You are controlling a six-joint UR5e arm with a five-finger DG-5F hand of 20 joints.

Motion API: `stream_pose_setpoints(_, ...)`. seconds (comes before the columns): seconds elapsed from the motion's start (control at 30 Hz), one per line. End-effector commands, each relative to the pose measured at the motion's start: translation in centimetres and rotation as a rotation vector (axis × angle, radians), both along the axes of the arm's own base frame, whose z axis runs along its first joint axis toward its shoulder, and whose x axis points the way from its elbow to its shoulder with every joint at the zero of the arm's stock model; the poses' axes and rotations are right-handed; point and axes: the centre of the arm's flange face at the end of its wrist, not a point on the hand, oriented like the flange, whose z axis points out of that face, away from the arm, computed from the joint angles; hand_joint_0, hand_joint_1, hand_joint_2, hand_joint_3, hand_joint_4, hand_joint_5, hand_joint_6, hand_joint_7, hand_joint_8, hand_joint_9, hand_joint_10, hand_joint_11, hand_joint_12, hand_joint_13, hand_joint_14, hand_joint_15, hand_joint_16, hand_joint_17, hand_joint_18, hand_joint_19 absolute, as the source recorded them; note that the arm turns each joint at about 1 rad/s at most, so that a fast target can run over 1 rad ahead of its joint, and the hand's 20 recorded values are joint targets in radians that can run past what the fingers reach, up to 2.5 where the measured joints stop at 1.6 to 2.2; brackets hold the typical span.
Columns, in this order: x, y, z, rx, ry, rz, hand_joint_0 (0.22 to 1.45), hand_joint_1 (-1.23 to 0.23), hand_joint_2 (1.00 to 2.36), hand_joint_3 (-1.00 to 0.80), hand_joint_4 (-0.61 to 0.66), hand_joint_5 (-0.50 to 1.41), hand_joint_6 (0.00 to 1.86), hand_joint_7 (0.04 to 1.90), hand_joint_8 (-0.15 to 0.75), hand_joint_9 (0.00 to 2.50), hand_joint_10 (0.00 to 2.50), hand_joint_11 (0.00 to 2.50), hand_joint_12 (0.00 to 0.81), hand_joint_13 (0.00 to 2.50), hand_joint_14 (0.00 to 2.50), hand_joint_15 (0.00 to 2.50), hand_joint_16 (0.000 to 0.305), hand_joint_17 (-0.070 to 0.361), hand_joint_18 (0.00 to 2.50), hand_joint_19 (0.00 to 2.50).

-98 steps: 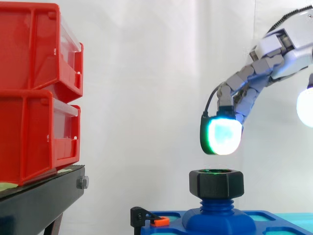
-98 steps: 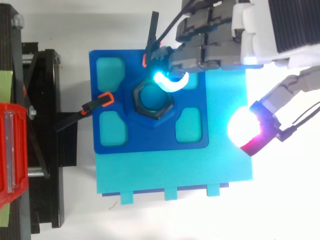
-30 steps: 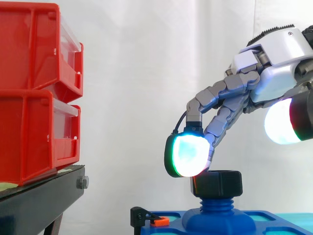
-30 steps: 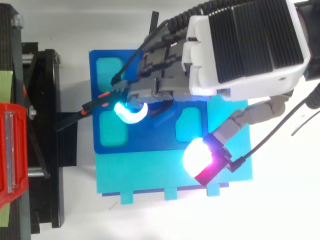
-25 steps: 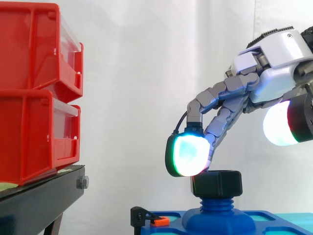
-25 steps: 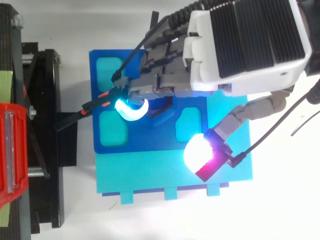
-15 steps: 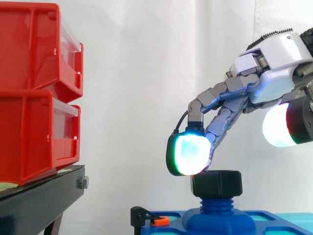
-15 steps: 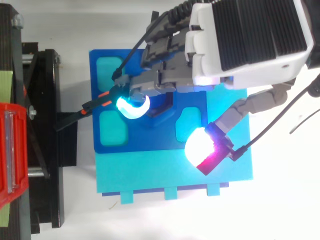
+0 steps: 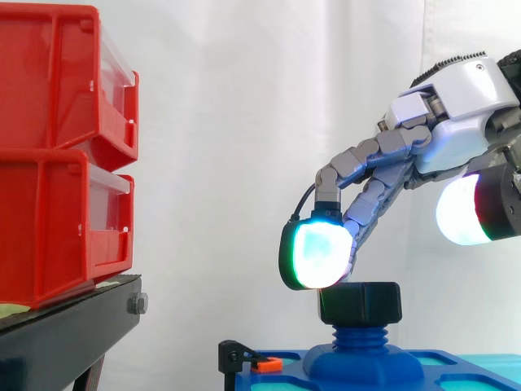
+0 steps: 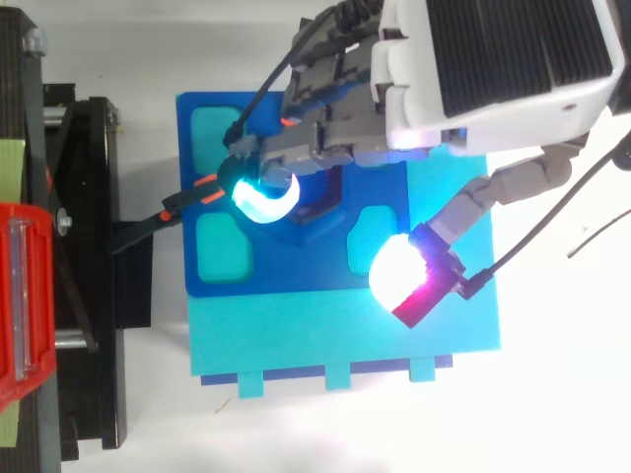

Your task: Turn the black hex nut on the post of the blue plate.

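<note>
One fingertip pad (image 9: 316, 254) at black hex nut (image 9: 360, 303) edge, side view; above, wide-spread hand (image 10: 493, 59) hides it.

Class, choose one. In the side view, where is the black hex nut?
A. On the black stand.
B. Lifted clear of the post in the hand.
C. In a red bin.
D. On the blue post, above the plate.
D: the black hex nut sits on the threaded blue post rising from the blue plate.

Black stand (image 9: 73, 326) bearing stacked red bins (image 9: 57, 163), cyan board (image 10: 296, 335) on white surface (image 10: 552, 414), blue plate (image 10: 296, 271) lying on the board
</note>
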Motion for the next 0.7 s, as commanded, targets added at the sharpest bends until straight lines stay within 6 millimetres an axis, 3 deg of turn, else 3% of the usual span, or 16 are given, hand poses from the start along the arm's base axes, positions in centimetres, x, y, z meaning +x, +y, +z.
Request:
stream_pose_setpoints(0.0, 0.0, -0.1, 0.0, 0.0, -0.002, 0.001, 0.48, -0.51, 1.0, -0.5, 0.17, -0.19, 0.5, 0.98, 0.189, 0.51, 0.01, 0.27, 0.321, 0.62, 0.01, 0.33, 0.042, 0.095, 0.36, 0.36)
stream_pose_setpoints(0.67, 0.5, 1.7, 0.1, -0.006, -0.005, 0.006, 0.48, -0.51, 1.0, -0.5, 0.17, -0.19, 0.5, 0.97, 0.191, 0.51, 0.01, 0.26, 0.321, 0.63, 0.01, 0.33, 0.042, 0.095, 0.35, 0.37)
